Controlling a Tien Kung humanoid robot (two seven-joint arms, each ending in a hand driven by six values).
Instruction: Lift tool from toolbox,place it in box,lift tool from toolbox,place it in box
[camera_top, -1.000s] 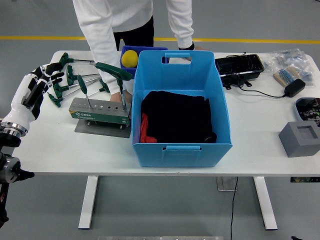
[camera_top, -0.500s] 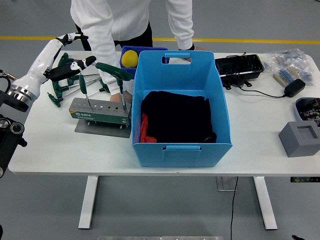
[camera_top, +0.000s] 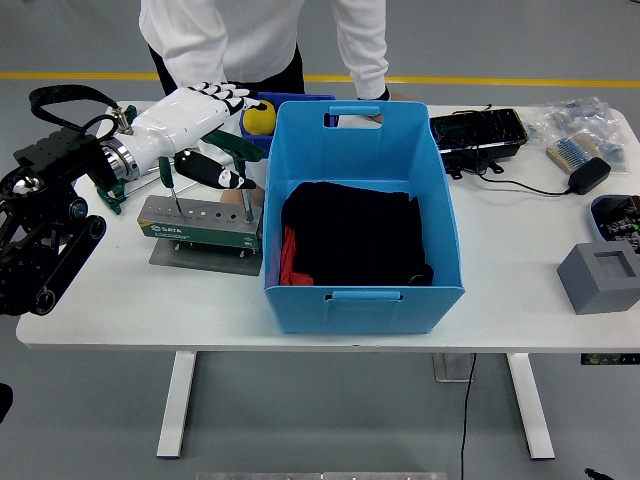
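A grey tool stand (camera_top: 198, 222) holds upright green T-handle wrenches (camera_top: 166, 181) at the table's left. More green wrenches (camera_top: 112, 193) lie behind it, mostly hidden by my arm. My left hand (camera_top: 238, 140) hovers open over the stand, its fingers (camera_top: 222, 93) above and its thumb (camera_top: 214, 171) below the green handle (camera_top: 240, 151) of the right-hand wrench, not closed on it. The big blue box (camera_top: 443, 190) stands just right of the stand, with black cloth (camera_top: 350, 232) and something red (camera_top: 288, 256) inside. A person's hand (camera_top: 256, 196) rests between stand and box.
The person in white stands at the far side, the other hand (camera_top: 372, 95) behind the box. A yellow ball (camera_top: 261, 116) sits in a small blue bin. At the right are a black tray (camera_top: 478, 130), a charger (camera_top: 590, 175), a brush (camera_top: 570, 152) and a grey foam block (camera_top: 600, 276).
My left arm has swung from the table's left edge to the right, bringing the hand over the tool stand. Stand, wrenches and box have not moved.
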